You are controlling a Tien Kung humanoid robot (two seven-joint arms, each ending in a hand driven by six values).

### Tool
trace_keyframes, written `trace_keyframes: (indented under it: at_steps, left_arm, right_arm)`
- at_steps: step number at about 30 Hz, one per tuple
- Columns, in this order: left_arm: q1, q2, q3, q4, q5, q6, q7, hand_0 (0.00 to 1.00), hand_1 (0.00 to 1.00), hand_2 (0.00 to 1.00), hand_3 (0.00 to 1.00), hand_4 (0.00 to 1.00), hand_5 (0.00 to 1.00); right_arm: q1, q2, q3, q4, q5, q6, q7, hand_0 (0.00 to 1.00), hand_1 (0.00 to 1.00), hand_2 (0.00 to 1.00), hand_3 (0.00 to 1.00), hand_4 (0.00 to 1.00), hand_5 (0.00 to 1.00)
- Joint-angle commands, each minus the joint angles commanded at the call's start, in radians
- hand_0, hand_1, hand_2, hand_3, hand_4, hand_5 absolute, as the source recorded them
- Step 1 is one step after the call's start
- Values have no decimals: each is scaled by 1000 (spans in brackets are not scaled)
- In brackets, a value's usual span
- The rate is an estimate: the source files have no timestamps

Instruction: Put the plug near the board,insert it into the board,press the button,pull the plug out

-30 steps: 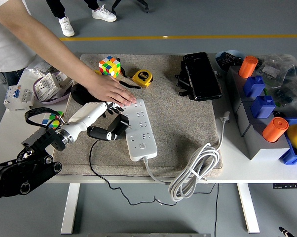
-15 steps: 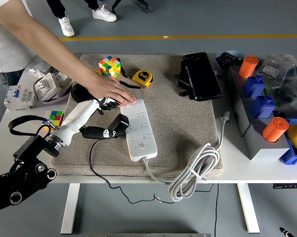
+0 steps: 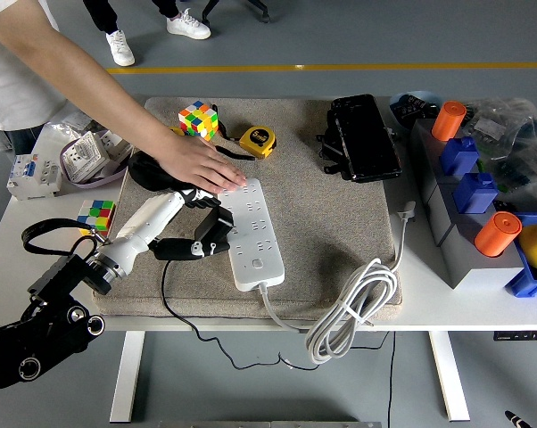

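Since half a second ago the left hand (image 3: 197,236) has moved up and in toward the board (image 3: 251,234), carrying the plug (image 3: 211,239) with it; the forearm sits flatter over the mat (image 3: 331,223). Fingers are curled around the plug, its black cord (image 3: 166,294) trailing to the tabletop's (image 3: 411,290) near edge. Plug is just beside the board's left side, not yet over a socket. Board lies mid-mat, its white cable (image 3: 349,308) coiled at the near edge. Farther back, a person's hand (image 3: 202,165) presses flat on the board's far end. Right hand out of view. Risk: plug approaches from the side, so pins may miss the holes and shove the board; the person's hand is close, so contact is possible.
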Motion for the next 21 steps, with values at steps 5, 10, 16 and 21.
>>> trace_keyframes:
  at_steps: [5,10,16,21]
  left_arm:
    - [-5,-2,13,4,0,-2,5,674,692,705,672,934,594]
    - [-5,-5,17,3,6,-3,8,674,693,705,669,932,589]
    - [-5,-4,23,-6,11,-6,10,664,693,696,663,933,589]
    - [-10,-2,28,-20,20,-10,9,655,686,691,658,932,589]
  right_arm:
    - [0,0,1,0,0,0,1,647,693,698,601,881,516]
    - [0,0,0,1,1,0,2,646,693,698,601,881,516]
    - [-1,-1,2,3,-2,0,3,646,693,698,601,881,516]
    - [0,0,3,3,0,0,4,647,693,696,601,881,515]
